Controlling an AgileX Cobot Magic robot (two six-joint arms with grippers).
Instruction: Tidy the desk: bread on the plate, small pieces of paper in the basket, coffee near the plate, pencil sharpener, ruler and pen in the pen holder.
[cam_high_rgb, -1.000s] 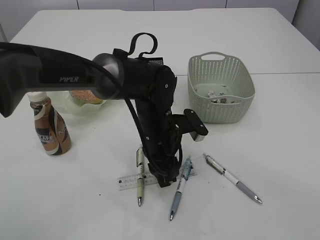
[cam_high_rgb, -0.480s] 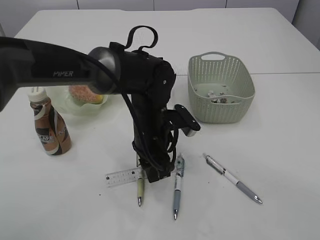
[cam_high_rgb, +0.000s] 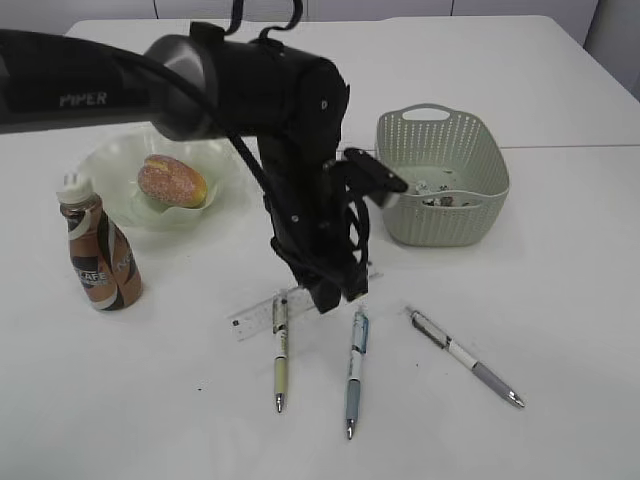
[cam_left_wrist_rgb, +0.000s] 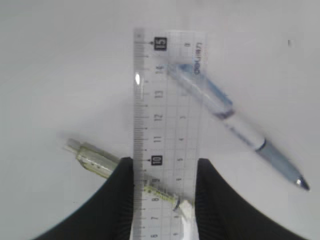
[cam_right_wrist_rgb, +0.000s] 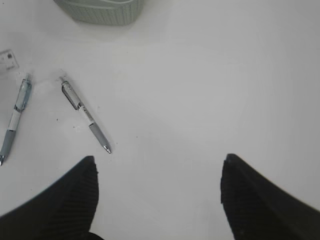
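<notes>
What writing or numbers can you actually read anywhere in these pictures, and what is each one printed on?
"PIPER": white letters on the black robot arm.
"15", "14", "13", "12", "11", "10": centimetre numbers on the clear ruler; the lower numbers are partly cut off.
Small upside-down print at the ruler's top corner: too blurred to read.
"AFE": part of a word on the coffee bottle; the rest is unreadable.
Pens: no readable text.
</notes>
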